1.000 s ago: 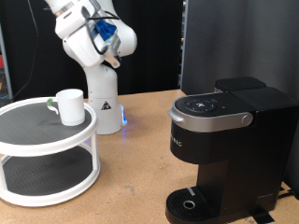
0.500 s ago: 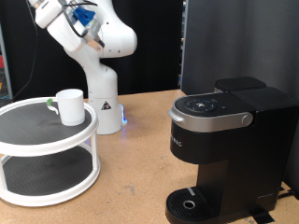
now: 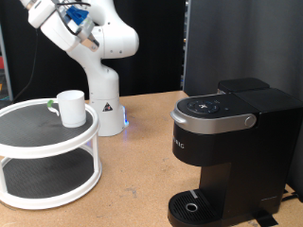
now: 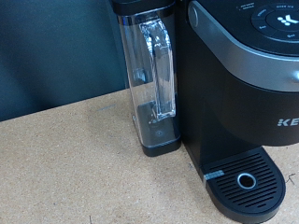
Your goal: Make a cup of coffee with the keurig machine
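I see the cup [image 3: 70,107], a small white ceramic mug, upright on the top tier of a round white two-tier stand [image 3: 47,151] at the exterior view's left. I judge it light but rigid, glazed and so rather slippery, and liable to chip if knocked. Its handle seems to point toward the exterior view's left, though I cannot make it out clearly. The rim wall or the handle looks to me the sensible place to take hold.

The keurig machine [image 3: 227,142] sits on the bench [image 3: 142,180] at the exterior view's right, lid down, its round drip tray [image 4: 245,185] bare. In the wrist view I look at its clear water tank [image 4: 154,79] and the tray below the spout.

The arm is folded high at the exterior view's top left, above and behind the cup and well apart from it. The pincer itself is not clearly visible there, and no fingers show in the wrist view, so I cannot tell whether it is apart or together. Nothing appears held.
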### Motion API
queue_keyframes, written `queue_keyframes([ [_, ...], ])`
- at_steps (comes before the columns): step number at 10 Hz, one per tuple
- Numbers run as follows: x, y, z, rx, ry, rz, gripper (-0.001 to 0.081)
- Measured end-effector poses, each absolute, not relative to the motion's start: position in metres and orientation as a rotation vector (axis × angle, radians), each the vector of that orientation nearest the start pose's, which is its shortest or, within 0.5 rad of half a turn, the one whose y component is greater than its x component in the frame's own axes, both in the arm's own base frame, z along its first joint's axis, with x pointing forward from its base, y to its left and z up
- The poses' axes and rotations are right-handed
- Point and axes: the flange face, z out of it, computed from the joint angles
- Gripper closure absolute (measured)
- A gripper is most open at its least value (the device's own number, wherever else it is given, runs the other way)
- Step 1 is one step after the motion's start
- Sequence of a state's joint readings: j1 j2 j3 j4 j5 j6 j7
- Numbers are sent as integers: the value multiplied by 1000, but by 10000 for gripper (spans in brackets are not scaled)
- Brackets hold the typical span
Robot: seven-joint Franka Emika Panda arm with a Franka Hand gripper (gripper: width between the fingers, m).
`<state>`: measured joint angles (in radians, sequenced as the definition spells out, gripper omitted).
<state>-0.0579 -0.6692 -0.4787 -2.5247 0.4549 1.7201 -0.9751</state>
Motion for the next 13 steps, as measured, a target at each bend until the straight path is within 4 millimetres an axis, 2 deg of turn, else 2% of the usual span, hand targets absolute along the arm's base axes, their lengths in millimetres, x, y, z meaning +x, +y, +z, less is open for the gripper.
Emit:
queue_keyframes([
  [5,265,-196,474,-2275,-697,-379,802],
  [13,233,-240,488,-2251,-738,-389,802],
])
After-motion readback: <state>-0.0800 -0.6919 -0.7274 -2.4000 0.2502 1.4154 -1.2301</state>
